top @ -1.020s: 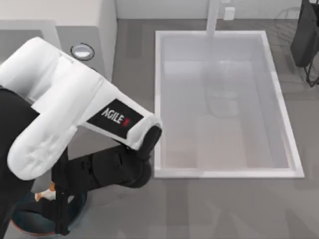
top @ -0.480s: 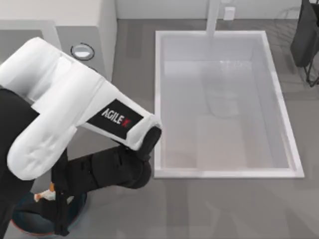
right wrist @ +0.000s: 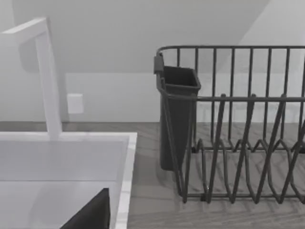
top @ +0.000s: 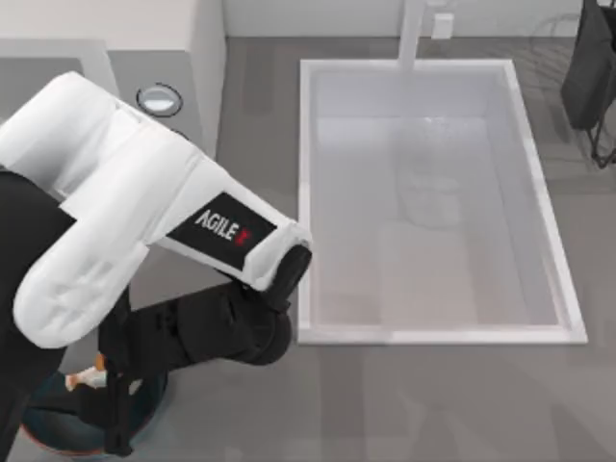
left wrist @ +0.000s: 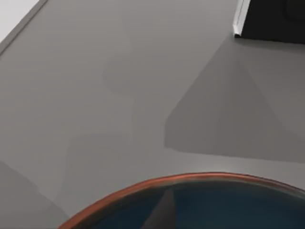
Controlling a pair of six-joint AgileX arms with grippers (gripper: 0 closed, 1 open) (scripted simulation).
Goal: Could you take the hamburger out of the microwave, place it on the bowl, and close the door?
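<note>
The microwave stands at the back left, its grey panel showing a round knob. My left arm covers most of its front, so the door is hidden. At the front left lies the dark teal bowl with its reddish rim. The hamburger, a small cream and orange lump, peeks out beside my left gripper, which hangs over the bowl's far side. I cannot tell whether the hamburger is held or resting. A dark part of my right gripper shows above the sink.
A white sink basin with a tall faucet fills the middle of the table. A dark wire dish rack with a cutlery holder stands at the back right. Bare grey counter runs along the front.
Almost nothing: my left arm has edged very slightly to the left over the bowl, and the hamburger stays in the same spot.
</note>
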